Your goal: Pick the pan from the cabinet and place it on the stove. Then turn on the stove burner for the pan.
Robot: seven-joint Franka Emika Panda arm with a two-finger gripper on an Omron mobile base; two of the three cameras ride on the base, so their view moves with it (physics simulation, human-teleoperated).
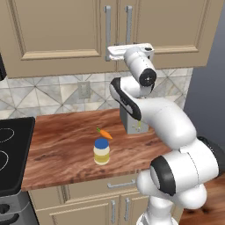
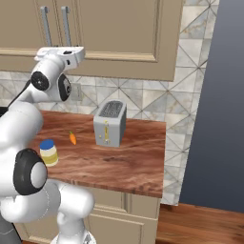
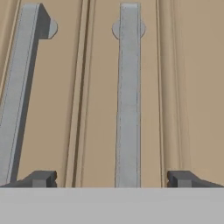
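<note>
While no brand, label or writing can be read on anything, the things count out plainly. Largest is the cabinet (image 1: 61,35), the tan wall cupboard above the counter, with its framed doors shut; two doors meet at the middle, each bearing one long silver bar handle, so two handles stand side by side, the left handle (image 3: 19,96) and the right handle (image 3: 128,96). The pan cannot be seen, the shut doors hiding whatever is inside. Below runs one wooden counter (image 1: 66,145) of reddish brown, backed by a wall of grey triangle tiles with one wall socket (image 1: 83,90). At the counter's left end sits the stove (image 1: 13,149), one black glass cooktop, parts of two thin white rings showing at the picture's edge; which of them is the stove burner cannot be told. The white arm reaches up from the base to the cabinet, and its gripper (image 3: 111,178) is held level at the lower ends of the handles, jaws spread wide and grasping nothing, with the right handle between the two finger tips in the hand view. On the counter stand one grey toaster (image 2: 109,124), one small jar (image 1: 101,150) with a blue lid and pale yellow contents, and one small carrot (image 1: 104,133) lying just behind the jar.
</note>
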